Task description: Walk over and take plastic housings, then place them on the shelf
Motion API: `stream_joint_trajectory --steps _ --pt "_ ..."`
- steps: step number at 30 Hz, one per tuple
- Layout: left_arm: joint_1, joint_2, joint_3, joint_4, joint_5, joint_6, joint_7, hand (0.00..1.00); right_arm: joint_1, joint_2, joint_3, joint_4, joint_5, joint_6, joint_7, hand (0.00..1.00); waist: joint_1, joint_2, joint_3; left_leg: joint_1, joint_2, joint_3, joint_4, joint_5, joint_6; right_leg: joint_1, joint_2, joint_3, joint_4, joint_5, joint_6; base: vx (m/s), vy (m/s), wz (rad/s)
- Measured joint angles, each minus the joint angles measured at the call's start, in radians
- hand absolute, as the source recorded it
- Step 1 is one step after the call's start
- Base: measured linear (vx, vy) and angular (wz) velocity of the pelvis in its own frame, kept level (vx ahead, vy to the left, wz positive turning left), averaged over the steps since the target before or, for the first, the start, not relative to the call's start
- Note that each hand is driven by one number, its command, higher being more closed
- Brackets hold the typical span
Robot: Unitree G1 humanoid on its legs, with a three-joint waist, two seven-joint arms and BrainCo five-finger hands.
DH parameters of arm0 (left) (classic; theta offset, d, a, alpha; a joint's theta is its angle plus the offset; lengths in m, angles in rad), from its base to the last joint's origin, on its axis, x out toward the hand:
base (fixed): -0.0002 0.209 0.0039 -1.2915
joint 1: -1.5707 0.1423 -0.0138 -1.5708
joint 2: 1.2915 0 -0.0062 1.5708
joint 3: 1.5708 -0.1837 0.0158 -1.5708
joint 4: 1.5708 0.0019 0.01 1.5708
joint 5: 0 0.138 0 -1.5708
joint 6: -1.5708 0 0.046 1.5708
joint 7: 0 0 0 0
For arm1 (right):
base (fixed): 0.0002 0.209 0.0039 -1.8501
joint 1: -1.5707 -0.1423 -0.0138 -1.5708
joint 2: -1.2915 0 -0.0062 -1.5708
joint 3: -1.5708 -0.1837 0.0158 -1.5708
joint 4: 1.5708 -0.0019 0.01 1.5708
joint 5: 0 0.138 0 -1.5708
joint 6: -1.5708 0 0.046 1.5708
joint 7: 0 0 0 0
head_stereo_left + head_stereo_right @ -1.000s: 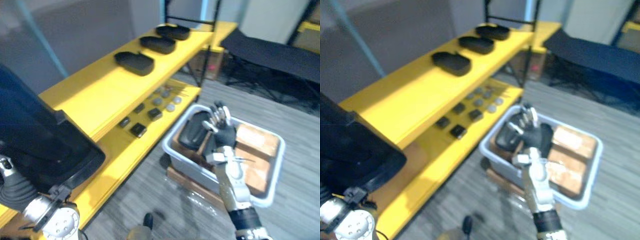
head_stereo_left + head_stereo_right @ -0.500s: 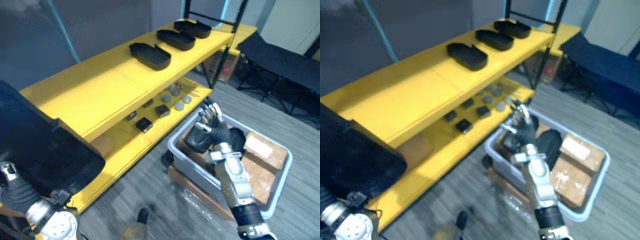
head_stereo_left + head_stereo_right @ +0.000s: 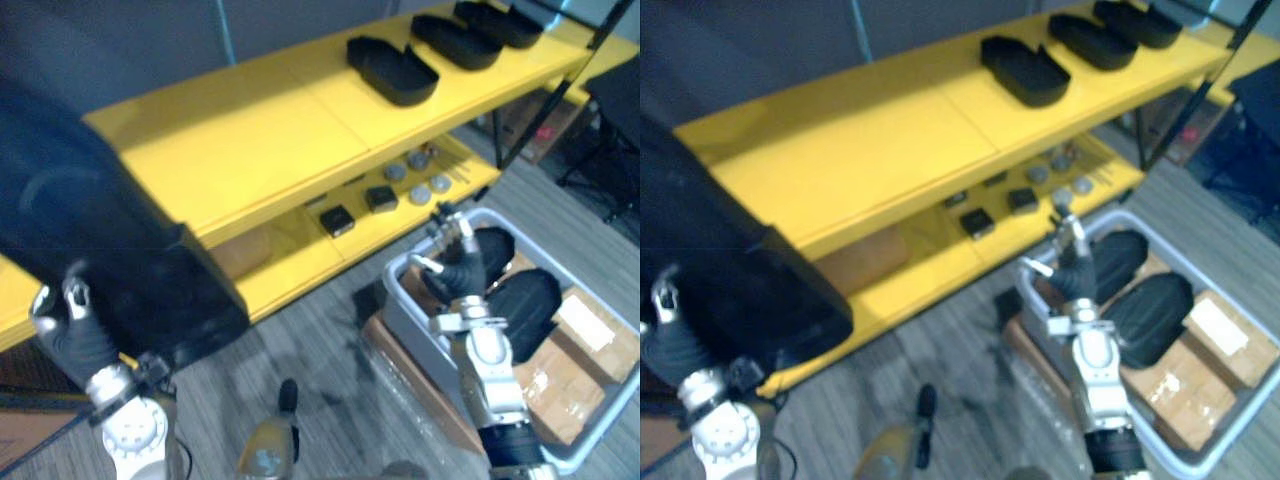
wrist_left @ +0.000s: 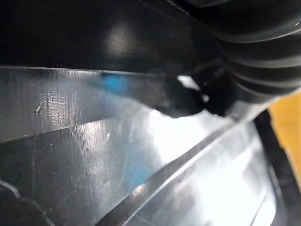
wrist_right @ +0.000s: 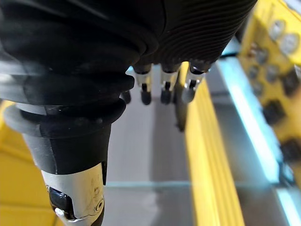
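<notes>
Print: pale label on one cardboard box (image 3: 1212, 322) in the bin, text too small to read.
Left hand (image 3: 78, 340): low at near left, under a large black plastic housing (image 3: 110, 230). It holds the shell, but how its fingers are placed isn't clear, so I can't tell the grip.
Held housing: glossy dark shell. In the eye views its far edge overlaps the near-left end of the yellow shelf (image 3: 260, 140). Long axis: can't tell.
Right hand (image 3: 458, 275): over the far-left corner of the grey bin (image 3: 412, 325). Fingers (image 5: 164, 89) hang loose and nearly straight, thumb apart, nothing in it.
Bin housings: far bin housing (image 3: 505, 245) sits just beside the right hand; contact can't tell. Near bin housing (image 3: 528, 300) lies alongside it. Both are domed side up, with long axes parallel, running roughly along the shelf's length.
Shelf housings: first shelf housing (image 3: 392, 70), second shelf housing (image 3: 455, 40) and third shelf housing (image 3: 500, 20) stand in a row on the top level, open side up. Each has its long axis across the shelf's depth. All are well apart from both hands.
Lower level: small black blocks (image 3: 337, 220) and grey discs (image 3: 420, 190).
</notes>
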State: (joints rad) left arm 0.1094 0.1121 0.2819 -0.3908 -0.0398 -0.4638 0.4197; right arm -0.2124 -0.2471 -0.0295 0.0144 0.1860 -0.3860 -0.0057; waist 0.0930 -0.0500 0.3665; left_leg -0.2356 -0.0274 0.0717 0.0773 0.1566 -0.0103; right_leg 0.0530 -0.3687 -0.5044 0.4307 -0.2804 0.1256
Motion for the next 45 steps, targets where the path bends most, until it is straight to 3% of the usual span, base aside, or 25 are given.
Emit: stream_joint_trajectory --steps 4,7,16,20,21,23,24,25,26,27,28,30,33,34,36,37,38,41,45 --pt "-0.140 0.050 0.011 0.023 0.001 -0.017 0.004 1.00 -0.179 -0.075 -0.016 0.003 -0.226 -0.059 -0.057 0.00 -0.002 0.025 0.104 -0.076 0.016 0.026 0.045 0.004 0.004 -0.117 -0.011 0.065 0.075 -0.019 0.018 -0.14 0.012 -0.20" --pt "-0.187 0.062 0.010 0.068 0.001 -0.016 0.016 1.00 -0.208 -0.100 -0.014 0.004 -0.323 -0.078 -0.098 0.00 -0.003 0.023 0.117 -0.128 0.020 0.023 0.072 0.010 0.001 -0.174 -0.017 0.071 0.118 -0.031 0.026 -0.05 -0.008 0.03" --pt "-0.181 0.075 0.010 0.120 0.004 -0.013 0.038 1.00 -0.208 -0.113 0.046 0.035 -0.369 -0.099 -0.124 0.00 -0.004 0.023 0.117 -0.145 0.019 0.018 0.116 -0.008 -0.003 -0.186 -0.023 0.088 0.156 -0.059 0.030 -0.01 -0.005 0.02" --pt "-0.135 0.074 0.014 0.115 0.016 -0.011 0.038 1.00 -0.195 -0.092 0.063 0.036 -0.388 -0.115 -0.153 0.00 0.000 0.023 0.118 -0.082 -0.001 -0.010 0.101 -0.020 -0.002 -0.081 -0.029 0.033 0.115 -0.067 0.030 0.02 -0.007 0.22" --pt "-0.114 0.074 0.021 0.104 0.016 -0.011 0.037 1.00 -0.195 -0.089 0.061 0.037 -0.389 -0.119 -0.194 0.00 0.010 0.022 0.117 -0.061 -0.009 -0.011 0.097 -0.032 -0.004 -0.046 -0.031 0.020 0.089 -0.068 0.031 0.05 0.030 0.24" --pt "-0.083 0.074 0.025 0.074 0.017 -0.012 0.036 1.00 -0.190 -0.068 0.044 0.039 -0.407 -0.120 -0.264 0.00 0.009 0.010 0.120 -0.067 -0.017 0.037 0.196 -0.101 0.052 0.006 -0.052 -0.005 0.069 -0.059 0.011 0.09 0.078 0.24" --pt "-0.070 0.071 0.019 0.069 0.019 -0.014 0.035 1.00 -0.179 -0.053 0.039 0.041 -0.417 -0.120 -0.298 0.00 0.005 0.014 0.118 -0.061 -0.022 0.038 0.238 -0.150 0.034 -0.009 -0.062 0.044 0.175 -0.025 -0.035 0.11 0.129 0.31" --pt "-0.060 0.070 0.009 0.065 0.027 -0.010 0.029 1.00 -0.171 -0.033 0.038 0.043 -0.417 -0.121 -0.317 0.00 -0.003 0.015 0.118 -0.028 -0.032 0.017 0.227 -0.159 0.045 -0.059 -0.070 0.117 0.292 0.053 -0.131 0.14 0.143 0.31" --pt "-0.054 0.071 0.009 0.057 0.042 -0.005 0.029 1.00 -0.171 -0.021 0.038 0.044 -0.417 -0.122 -0.321 0.00 -0.003 0.014 0.117 -0.004 -0.029 0.005 0.208 -0.159 0.046 -0.082 -0.070 0.148 0.339 0.109 -0.146 0.16 0.117 0.35" --pt "-0.051 0.079 0.005 0.041 0.057 0.005 0.028 1.00 -0.171 -0.004 0.039 0.044 -0.415 -0.138 -0.320 0.00 -0.006 0.011 0.109 0.034 -0.023 -0.024 0.174 -0.160 0.049 -0.107 -0.057 0.187 0.386 0.126 -0.132 0.21 0.056 0.34" --pt "-0.055 0.077 -0.001 0.034 0.056 0.014 0.029 1.00 -0.173 0.004 0.044 0.044 -0.411 -0.155 -0.311 0.00 -0.004 0.009 0.087 0.052 -0.018 -0.048 0.149 -0.159 0.051 -0.134 -0.015 0.216 0.354 0.053 -0.107 0.18 0.014 0.37" --pt "-0.063 0.074 -0.019 0.035 0.051 0.029 0.033 1.00 -0.174 0.016 0.059 0.041 -0.391 -0.166 -0.280 0.00 -0.005 0.012 0.053 0.070 -0.017 -0.095 0.111 -0.158 0.052 -0.178 0.065 0.267 0.231 0.009 -0.094 0.15 0.003 0.42" --pt "-0.063 0.065 -0.052 0.048 0.051 0.037 0.030 1.00 -0.139 0.037 0.097 0.035 -0.355 -0.163 -0.239 0.00 -0.031 0.018 0.023 0.119 -0.021 -0.158 0.084 -0.160 0.047 -0.210 0.152 0.342 0.058 0.032 -0.060 0.20 -0.083 0.76" --pt "-0.053 0.060 -0.065 0.050 0.052 0.037 0.027 1.00 -0.115 0.047 0.107 0.035 -0.356 -0.156 -0.233 0.00 -0.034 0.017 0.003 0.135 -0.023 -0.181 0.078 -0.165 0.040 -0.206 0.166 0.348 0.009 0.046 -0.055 0.27 -0.194 1.01" --pt "-0.020 0.045 -0.068 0.050 0.049 0.036 -0.001 1.00 -0.071 0.059 0.136 0.036 -0.339 -0.151 -0.201 0.00 -0.034 0.008 -0.059 0.136 -0.029 -0.216 0.074 -0.179 0.017 -0.192 0.181 0.324 -0.121 0.111 -0.080 0.27 -0.226 0.80" --pt "-0.003 0.035 -0.068 0.050 0.047 0.036 -0.010 1.00 -0.060 0.065 0.158 0.041 -0.318 -0.153 -0.176 0.00 -0.037 0.000 -0.085 0.135 -0.037 -0.229 0.076 -0.192 -0.002 -0.160 0.178 0.310 -0.175 0.217 -0.064 0.27 -0.281 0.76" --pt "0.018 0.008 -0.076 0.054 0.047 0.036 -0.012 1.00 -0.054 0.067 0.176 0.051 -0.297 -0.154 -0.147 0.00 -0.039 0.029 -0.102 0.137 0.003 -0.190 0.078 -0.212 -0.011 -0.122 0.198 0.269 -0.210 0.226 -0.045 0.26 -0.278 0.72" --pt "0.031 -0.027 -0.138 0.054 0.048 0.036 -0.032 1.00 -0.028 0.072 0.195 0.061 -0.226 -0.146 -0.102 0.00 -0.041 0.085 -0.132 0.151 0.062 -0.102 0.044 -0.182 -0.051 -0.063 0.227 0.200 -0.260 0.234 -0.053 0.22 -0.166 0.55" --pt "0.026 -0.027 -0.181 0.032 0.047 0.035 -0.082 1.00 0.001 0.080 0.190 0.060 -0.263 -0.131 -0.134 0.00 -0.046 0.087 -0.136 0.211 0.072 -0.064 -0.021 -0.165 -0.051 -0.026 0.233 0.186 -0.272 0.231 -0.058 0.13 -0.041 0.14"
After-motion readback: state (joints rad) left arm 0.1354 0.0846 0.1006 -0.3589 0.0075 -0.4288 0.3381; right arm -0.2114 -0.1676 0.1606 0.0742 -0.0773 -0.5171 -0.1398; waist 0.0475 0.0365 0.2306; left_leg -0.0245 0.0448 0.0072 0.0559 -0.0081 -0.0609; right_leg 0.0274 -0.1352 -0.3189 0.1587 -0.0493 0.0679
